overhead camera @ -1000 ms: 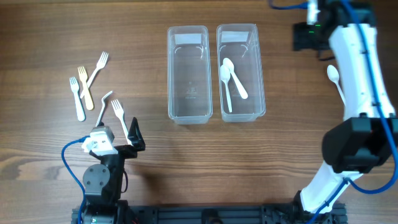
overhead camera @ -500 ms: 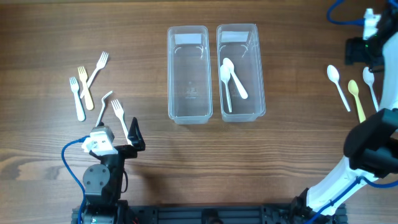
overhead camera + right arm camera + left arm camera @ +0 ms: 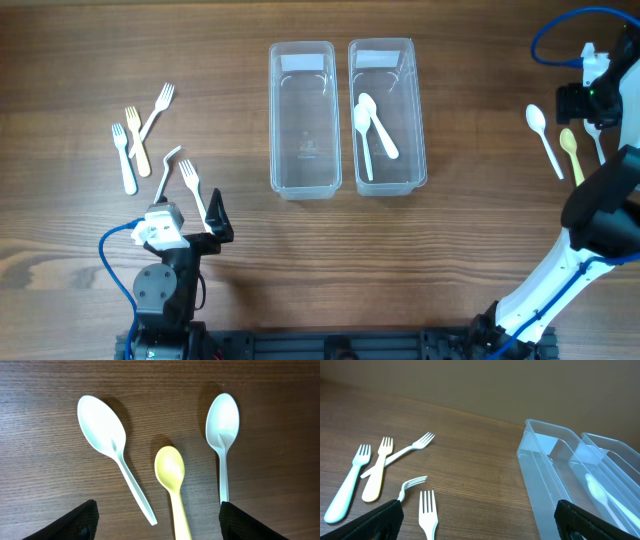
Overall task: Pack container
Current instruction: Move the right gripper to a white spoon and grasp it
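Wooden table (image 3: 50, 390) holds yellow spoon (image 3: 170, 470) beneath spread right tool (image 3: 160, 521).

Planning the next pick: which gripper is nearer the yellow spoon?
Right. The right gripper hangs open directly over the yellow spoon, which lies between the two white spoons. The left gripper is far across the table, by the forks.

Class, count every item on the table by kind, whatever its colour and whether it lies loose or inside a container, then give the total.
Forks: 5
Spoons: 5
Containers: 2
Total: 12
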You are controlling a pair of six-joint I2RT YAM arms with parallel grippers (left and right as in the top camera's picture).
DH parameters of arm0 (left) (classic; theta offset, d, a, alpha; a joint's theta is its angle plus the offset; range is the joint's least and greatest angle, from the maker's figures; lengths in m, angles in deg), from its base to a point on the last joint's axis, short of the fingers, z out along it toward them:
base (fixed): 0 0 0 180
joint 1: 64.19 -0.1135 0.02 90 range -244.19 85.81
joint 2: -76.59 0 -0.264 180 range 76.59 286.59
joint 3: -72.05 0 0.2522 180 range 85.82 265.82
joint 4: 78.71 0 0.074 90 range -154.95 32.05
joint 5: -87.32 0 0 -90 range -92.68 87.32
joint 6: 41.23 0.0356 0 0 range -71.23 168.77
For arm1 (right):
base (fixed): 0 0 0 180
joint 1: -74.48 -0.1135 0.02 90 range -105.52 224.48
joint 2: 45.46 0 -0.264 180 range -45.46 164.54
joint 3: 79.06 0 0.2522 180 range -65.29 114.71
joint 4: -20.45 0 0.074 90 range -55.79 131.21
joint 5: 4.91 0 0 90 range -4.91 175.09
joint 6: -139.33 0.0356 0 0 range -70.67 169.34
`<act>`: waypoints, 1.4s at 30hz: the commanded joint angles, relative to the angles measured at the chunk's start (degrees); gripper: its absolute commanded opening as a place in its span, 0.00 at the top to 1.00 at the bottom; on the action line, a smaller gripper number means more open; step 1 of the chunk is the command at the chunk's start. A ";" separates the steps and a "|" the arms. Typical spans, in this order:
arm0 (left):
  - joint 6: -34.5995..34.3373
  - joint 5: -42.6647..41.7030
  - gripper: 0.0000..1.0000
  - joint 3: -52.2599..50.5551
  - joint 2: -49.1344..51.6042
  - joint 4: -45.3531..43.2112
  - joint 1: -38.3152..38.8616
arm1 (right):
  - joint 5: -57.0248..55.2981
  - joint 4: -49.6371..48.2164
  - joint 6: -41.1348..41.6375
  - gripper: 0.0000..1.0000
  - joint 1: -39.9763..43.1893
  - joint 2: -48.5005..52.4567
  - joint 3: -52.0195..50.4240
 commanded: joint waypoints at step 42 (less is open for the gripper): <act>0.48 0.33 0.00 -0.07 -0.09 0.17 -0.33 | 6.64 -7.37 -5.40 0.38 -2.45 8.33 -8.24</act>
